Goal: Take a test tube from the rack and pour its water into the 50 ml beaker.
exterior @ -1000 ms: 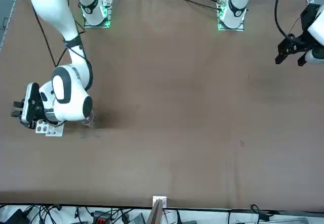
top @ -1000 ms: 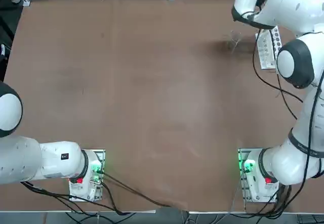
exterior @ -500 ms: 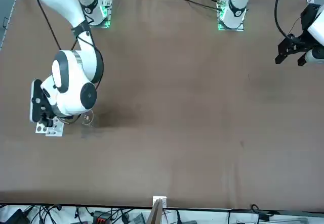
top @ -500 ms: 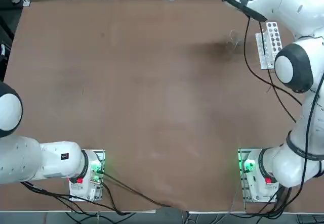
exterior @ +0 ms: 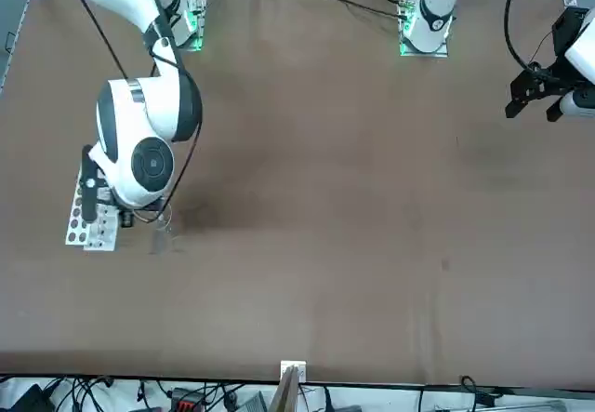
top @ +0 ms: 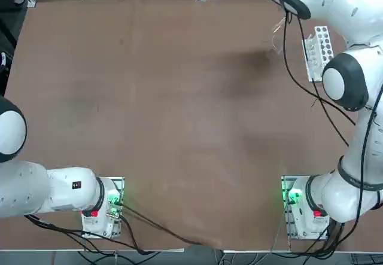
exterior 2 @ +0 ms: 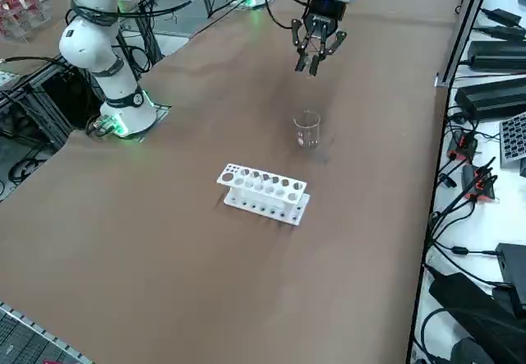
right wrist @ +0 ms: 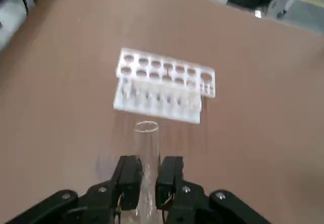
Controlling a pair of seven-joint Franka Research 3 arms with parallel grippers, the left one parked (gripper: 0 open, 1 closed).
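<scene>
The two black fingers [right wrist: 130, 176] of the right gripper [right wrist: 148, 179] are closed on the test tube [right wrist: 146, 155], gripping it low on its length so that its open round mouth stands clear beyond the fingertips. In the side view the gripper [exterior 2: 314, 58] hangs above the table [exterior 2: 164, 241], fingers pointing down, with free air between it and the surface; the tube itself is too faint to make out there.

The beaker [exterior 2: 306, 129] stands upright on the table below and just nearer the camera than the gripper, apart from it. Whether any water sits in the tube or the beaker cannot be told.

The rack [exterior 2: 263, 192] lies on the table nearer the camera than the beaker, near it but not touching, with a strip of bare table between them. From overhead the rack [top: 316, 51] sits close to the table's right edge and near the far edge, partly covered by the white arm [top: 344, 79]. The rest of the brown tabletop to the left is open.
</scene>
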